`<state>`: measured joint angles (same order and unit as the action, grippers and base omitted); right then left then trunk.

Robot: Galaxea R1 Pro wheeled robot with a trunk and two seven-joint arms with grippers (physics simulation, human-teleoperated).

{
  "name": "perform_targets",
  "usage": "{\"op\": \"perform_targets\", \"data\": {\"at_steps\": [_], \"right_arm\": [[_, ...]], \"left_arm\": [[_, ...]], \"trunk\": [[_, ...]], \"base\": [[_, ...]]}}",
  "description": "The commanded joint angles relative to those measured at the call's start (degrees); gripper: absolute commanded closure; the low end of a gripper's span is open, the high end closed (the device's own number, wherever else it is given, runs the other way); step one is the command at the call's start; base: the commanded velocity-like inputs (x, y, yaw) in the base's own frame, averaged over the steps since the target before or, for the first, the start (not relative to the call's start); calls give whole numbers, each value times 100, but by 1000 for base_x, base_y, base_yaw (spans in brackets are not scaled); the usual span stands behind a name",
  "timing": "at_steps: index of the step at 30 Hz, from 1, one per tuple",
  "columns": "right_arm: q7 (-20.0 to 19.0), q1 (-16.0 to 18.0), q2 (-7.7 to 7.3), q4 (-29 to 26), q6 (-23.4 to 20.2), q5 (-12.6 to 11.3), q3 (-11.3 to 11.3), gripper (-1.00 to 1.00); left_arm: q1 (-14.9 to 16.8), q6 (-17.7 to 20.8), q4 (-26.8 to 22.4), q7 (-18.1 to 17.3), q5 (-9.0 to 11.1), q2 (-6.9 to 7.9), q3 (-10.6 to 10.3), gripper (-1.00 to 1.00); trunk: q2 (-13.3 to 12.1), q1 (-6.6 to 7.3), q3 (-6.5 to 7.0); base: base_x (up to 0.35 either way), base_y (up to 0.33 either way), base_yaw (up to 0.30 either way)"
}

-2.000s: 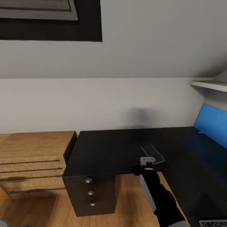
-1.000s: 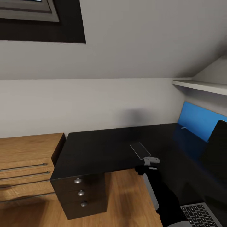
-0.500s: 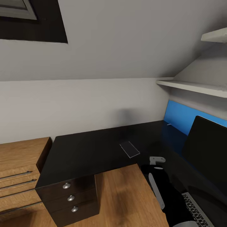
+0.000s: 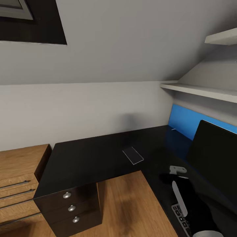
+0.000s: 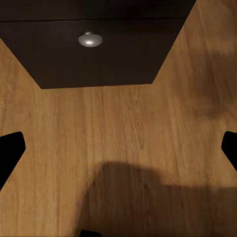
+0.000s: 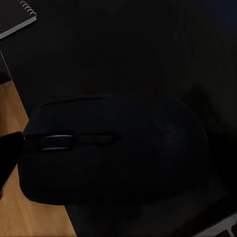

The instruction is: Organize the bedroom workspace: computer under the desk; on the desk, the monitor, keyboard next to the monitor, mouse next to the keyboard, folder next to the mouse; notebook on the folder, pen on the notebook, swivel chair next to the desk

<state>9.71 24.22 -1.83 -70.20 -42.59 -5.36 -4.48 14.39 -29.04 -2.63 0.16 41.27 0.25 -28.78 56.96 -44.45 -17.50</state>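
Right gripper (image 6: 10, 163) pinches the mouse (image 6: 113, 148) above the desk (image 4: 92, 158); judged next: set it beside the keyboard (image 4: 180, 215). Left gripper (image 5: 118, 148) spread

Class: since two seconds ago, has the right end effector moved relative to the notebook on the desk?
Yes. The right end effector was at the near edge of the notebook; now it sits apart, rightward, nearer the monitor.

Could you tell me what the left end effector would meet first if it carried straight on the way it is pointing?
Most likely the wood floor, which lies straight ahead between its fingertips; the desk's drawer unit sits beyond that line. Depth is unclear.
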Motion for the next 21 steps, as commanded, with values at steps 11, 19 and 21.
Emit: {"op": "perform_targets", "data": {"at_steps": [11,19,21], "right_arm": [[-66,4,-277,266,53,-48,-51,100],[-76,4,-293,374,70,-27,-10,100],[-85,4,-297,439,73,14,38,100]], "left_arm": [[3,-14,-1,2,47,1,-49,-100],[3,-14,-1,2,40,1,-49,-100],[3,-14,-1,2,39,1,-49,-100]], "trunk": [[5,0,-7],[5,0,-7],[5,0,-7]], "base": [[-42,-43,0],[-68,-57,0],[-7,-6,0]]}}
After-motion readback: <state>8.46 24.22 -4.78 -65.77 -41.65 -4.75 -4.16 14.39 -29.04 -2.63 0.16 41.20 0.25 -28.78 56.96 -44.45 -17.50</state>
